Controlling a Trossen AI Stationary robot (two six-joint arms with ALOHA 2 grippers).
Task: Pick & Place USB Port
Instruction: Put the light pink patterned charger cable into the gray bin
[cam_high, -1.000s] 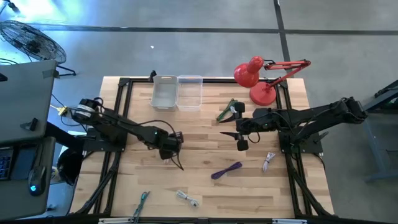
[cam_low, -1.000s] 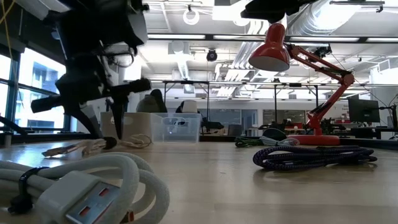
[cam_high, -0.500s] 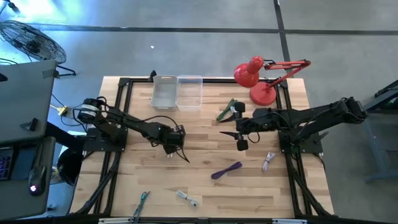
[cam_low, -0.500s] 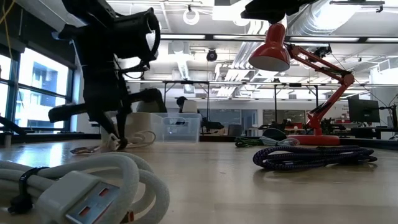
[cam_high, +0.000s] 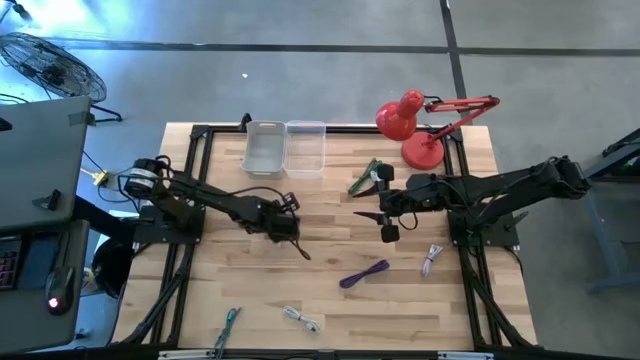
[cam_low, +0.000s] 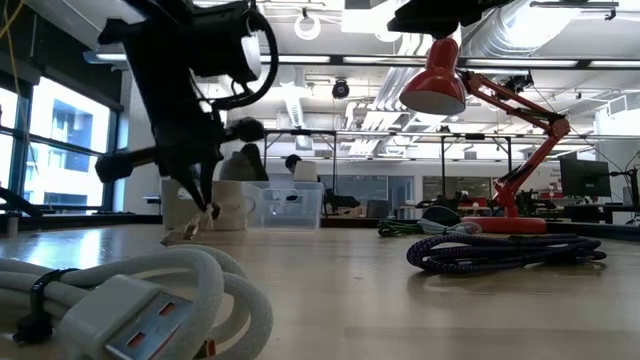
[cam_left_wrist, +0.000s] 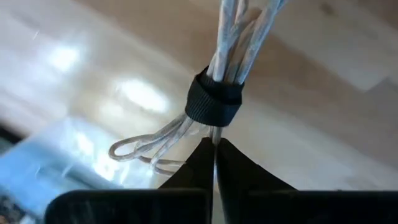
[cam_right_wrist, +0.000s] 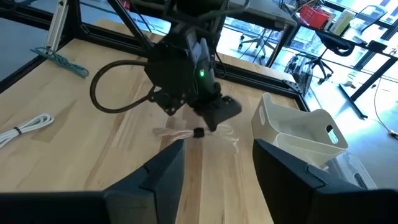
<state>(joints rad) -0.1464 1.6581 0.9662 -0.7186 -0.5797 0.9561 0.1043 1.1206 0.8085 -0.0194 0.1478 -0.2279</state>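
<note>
Over the pale wooden surface (cam_high: 330, 300), the left gripper (cam_high: 287, 226) carries a bundled translucent cable cinched by a black band (cam_left_wrist: 215, 101), its fingers (cam_left_wrist: 249, 180) pressed together on the bundle just below that band. In the low view the cable's plug end (cam_low: 188, 232) dangles close to the surface, and the overhead camera shows the arm's own dark cable looping out from the gripper toward the table's middle. The lift wants to go higher before any sideways travel, by this onlooker's judgement, so the hanging end clears the surface and the rims of the opaque pale grey bin and the clear plastic bin (cam_high: 285, 148) at the back edge, the likely destination. A slow, steady carry would keep the bundle from swinging out of that narrow pinch. The right gripper (cam_high: 388, 211) waits well apart, fingers partly open and empty, near the red desk lamp (cam_high: 412, 125).
</note>
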